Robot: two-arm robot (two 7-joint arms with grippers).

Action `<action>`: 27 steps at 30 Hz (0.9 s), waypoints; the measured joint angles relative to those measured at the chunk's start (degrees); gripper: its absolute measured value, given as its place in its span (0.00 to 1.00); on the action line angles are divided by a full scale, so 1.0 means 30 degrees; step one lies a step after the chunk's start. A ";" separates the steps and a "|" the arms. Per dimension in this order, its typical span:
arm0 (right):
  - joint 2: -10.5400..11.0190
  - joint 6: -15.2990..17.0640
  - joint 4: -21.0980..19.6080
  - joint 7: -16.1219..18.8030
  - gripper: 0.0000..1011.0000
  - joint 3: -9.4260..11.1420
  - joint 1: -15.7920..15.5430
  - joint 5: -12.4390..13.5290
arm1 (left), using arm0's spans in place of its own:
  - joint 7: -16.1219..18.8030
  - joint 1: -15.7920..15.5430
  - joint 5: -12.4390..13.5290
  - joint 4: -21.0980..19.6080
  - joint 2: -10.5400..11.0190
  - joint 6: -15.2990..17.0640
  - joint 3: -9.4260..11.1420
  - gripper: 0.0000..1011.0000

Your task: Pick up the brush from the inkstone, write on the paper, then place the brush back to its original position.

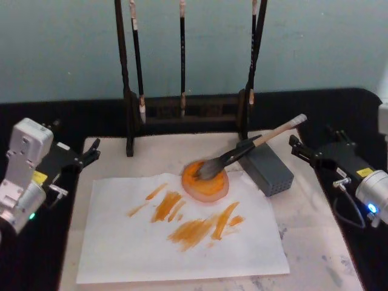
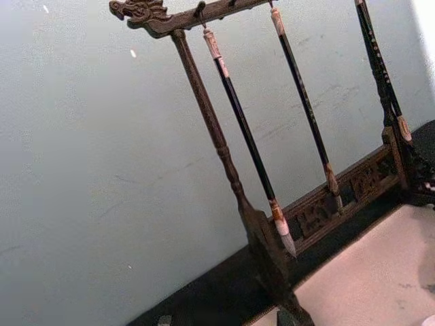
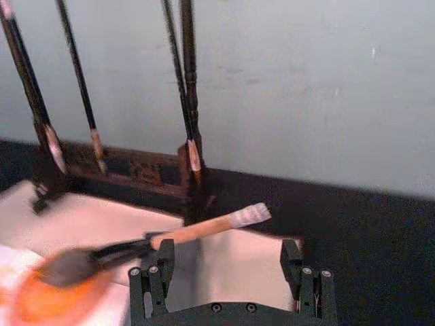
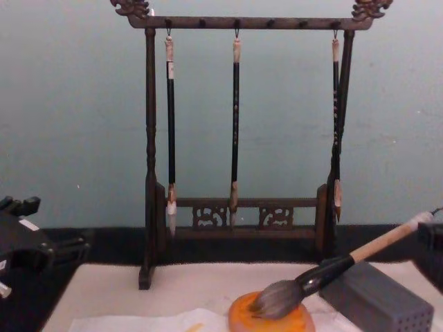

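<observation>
Felt-topped table: brush bristles in inkstone, handle aimed back-right; right end effector seemingly wide open, empty.

No writing can be read; the yellow stickers on both arms are illegible.

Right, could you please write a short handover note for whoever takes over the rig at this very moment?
Left gripper: idle by the left edge of the off-white felt mat, holding nothing.
Right gripper: open and empty, just right of the brush's handle end, not touching it.
Large grey-bristled, tan-handled calligraphy brush: bristles in the round orange inkstone dish, handle propped on the grey perforated block.
Thin white paper sheet: flat on the mat, carrying several orange strokes.
Done: the writing appears made and the brush is set back on the inkstone.
Left: probably only parking the arms.
</observation>
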 joint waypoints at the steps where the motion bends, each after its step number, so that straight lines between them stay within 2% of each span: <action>1: -0.0246 0.0603 -0.0062 0.0353 0.99 0.0342 -0.0073 0.0923 | 0.0000 -0.0001 -0.0001 -0.0001 -0.0001 -0.0001 -0.0001 0.99; 2: -0.0246 0.0603 -0.0062 0.0353 0.99 0.0342 -0.0073 0.0923 | 0.0000 0.0000 0.0000 0.0000 -0.0001 -0.0001 0.0000 0.99; 3: -0.0542 0.1282 -0.0084 0.0638 0.99 0.0689 -0.0140 0.1859 | 0.0000 0.0000 0.0000 -0.0001 -0.0001 -0.0001 0.0000 0.99; 5: -0.0867 0.1898 -0.0087 0.0825 0.99 0.1040 -0.0185 0.2695 | 0.0000 0.0000 0.0000 0.0000 -0.0001 -0.0001 0.0000 0.99; 8: -0.1630 0.3349 -0.0058 0.0989 0.99 0.1781 -0.0255 0.4547 | -0.0001 0.0000 0.0000 0.0000 -0.0001 -0.0001 0.0000 0.99; 10: -0.1939 0.3907 -0.0017 0.0946 0.99 0.2040 -0.0256 0.5317 | -0.0001 0.0000 0.0000 0.0000 -0.0001 -0.0001 0.0000 0.99; 11: -0.2245 0.4447 0.0053 0.0830 0.99 0.2287 -0.0253 0.6161 | 0.0000 0.0001 0.0000 0.0000 -0.0001 -0.0001 0.0000 0.99; 15: -0.2935 0.5422 0.0226 0.0371 0.99 0.2750 -0.0235 0.7923 | -0.0001 0.0000 0.0000 0.0000 -0.0001 -0.0001 -0.0001 0.99; 21: -0.3983 0.5938 0.0603 -0.0167 0.99 0.3327 -0.0125 1.0015 | -0.0001 0.0000 0.0000 -0.0001 -0.0001 -0.0001 -0.0001 0.99; 27: -0.4826 0.5753 0.1256 -0.0353 0.99 0.3572 0.0174 1.1312 | -0.0001 0.0000 0.0000 0.0000 -0.0001 -0.0001 0.0000 0.99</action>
